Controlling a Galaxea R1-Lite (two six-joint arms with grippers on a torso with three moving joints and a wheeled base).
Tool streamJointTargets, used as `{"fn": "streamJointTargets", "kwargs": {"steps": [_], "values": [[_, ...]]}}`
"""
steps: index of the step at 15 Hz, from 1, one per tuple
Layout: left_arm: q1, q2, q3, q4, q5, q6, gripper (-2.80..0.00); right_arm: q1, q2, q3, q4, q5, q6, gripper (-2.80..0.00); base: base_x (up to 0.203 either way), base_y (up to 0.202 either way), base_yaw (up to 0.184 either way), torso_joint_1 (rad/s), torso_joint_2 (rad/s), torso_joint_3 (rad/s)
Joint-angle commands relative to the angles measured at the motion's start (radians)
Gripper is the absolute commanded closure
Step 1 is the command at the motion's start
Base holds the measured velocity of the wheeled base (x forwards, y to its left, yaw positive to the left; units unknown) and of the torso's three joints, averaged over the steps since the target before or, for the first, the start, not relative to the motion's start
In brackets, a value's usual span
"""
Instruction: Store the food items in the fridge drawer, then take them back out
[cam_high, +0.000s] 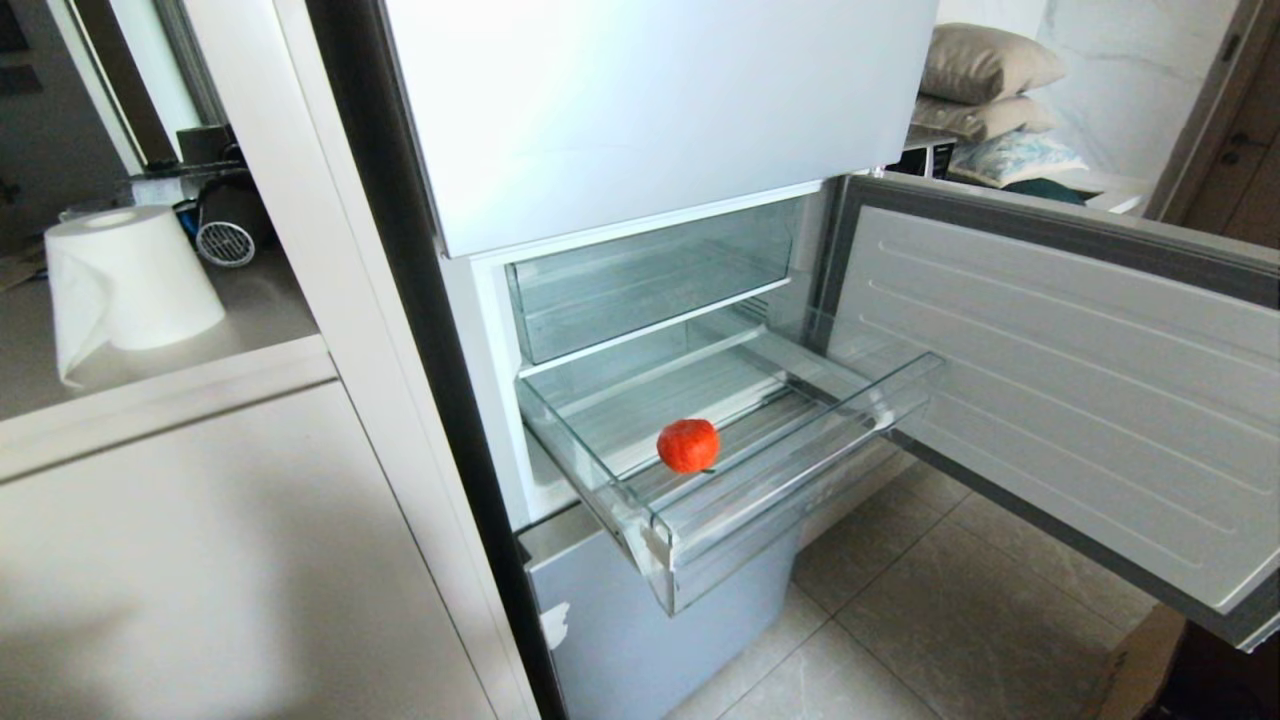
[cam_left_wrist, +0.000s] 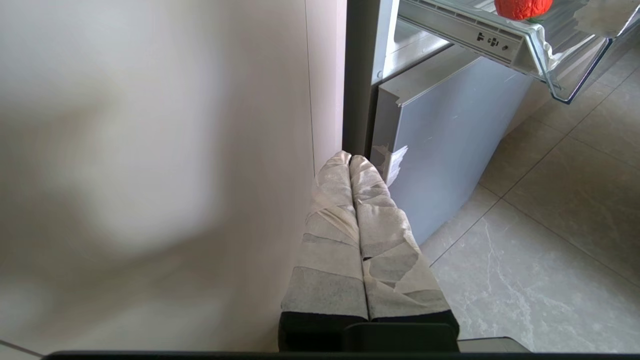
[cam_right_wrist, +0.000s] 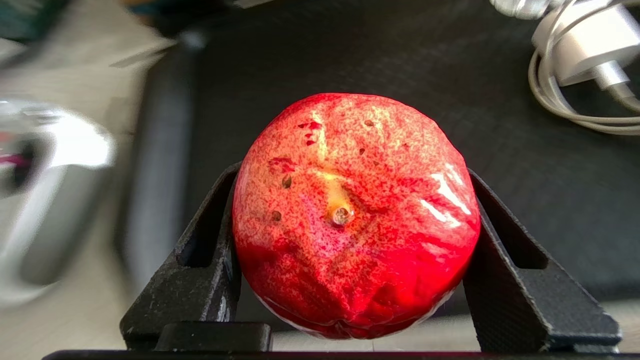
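The clear fridge drawer (cam_high: 790, 500) stands pulled out of the open fridge. One food item, a round orange-red fruit (cam_high: 688, 445), lies in it near the front lip. The left wrist view shows that same fruit (cam_left_wrist: 522, 7) and the drawer (cam_left_wrist: 575, 75) from the side. My left gripper (cam_left_wrist: 350, 159) is shut and empty, low beside the white cabinet side. My right gripper (cam_right_wrist: 353, 171) is outside the head view. It is shut on a second food item, a glossy red speckled fruit (cam_right_wrist: 355, 215), with one black finger (cam_right_wrist: 210, 250) pressed against each side.
The fridge door (cam_high: 1060, 400) hangs open to the right over a tiled floor (cam_high: 950, 620). A paper roll (cam_high: 125, 280) stands on the counter at left. Behind the held fruit is a black surface (cam_right_wrist: 350, 55) with a white charger and cable (cam_right_wrist: 580, 55).
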Motion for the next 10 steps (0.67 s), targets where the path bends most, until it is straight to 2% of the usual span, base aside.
{"fn": "streamJointTargets", "kwargs": {"steps": [1, 2, 3, 5, 10], "values": [[0.000, 0.002, 0.000, 0.001, 0.000, 0.000, 0.00, -0.001, 0.145, -0.086, -0.001, 0.006, 0.003, 0.00, 0.000, 0.000, 0.000, 0.000, 0.00, 0.000], [0.000, 0.002, 0.000, 0.001, 0.000, 0.000, 0.00, -0.001, 0.171, -0.118, 0.000, 0.009, 0.004, 0.00, 0.000, 0.000, 0.000, 0.000, 0.00, 0.000], [0.000, 0.002, 0.000, 0.001, 0.000, 0.000, 0.00, -0.002, 0.190, -0.136, -0.004, 0.011, -0.001, -2.80, 0.000, 0.000, 0.000, 0.000, 0.00, 0.000], [0.000, 0.002, 0.000, 0.001, 0.000, 0.000, 0.00, -0.002, 0.205, -0.173, -0.003, 0.013, 0.000, -2.80, 0.000, 0.000, 0.000, 0.000, 0.00, 0.000], [0.000, 0.002, 0.000, 0.001, 0.000, 0.000, 0.00, -0.014, 0.126, -0.155, 0.000, 0.015, 0.017, -2.80, 0.000, 0.000, 0.000, 0.000, 0.00, 0.000]]}}
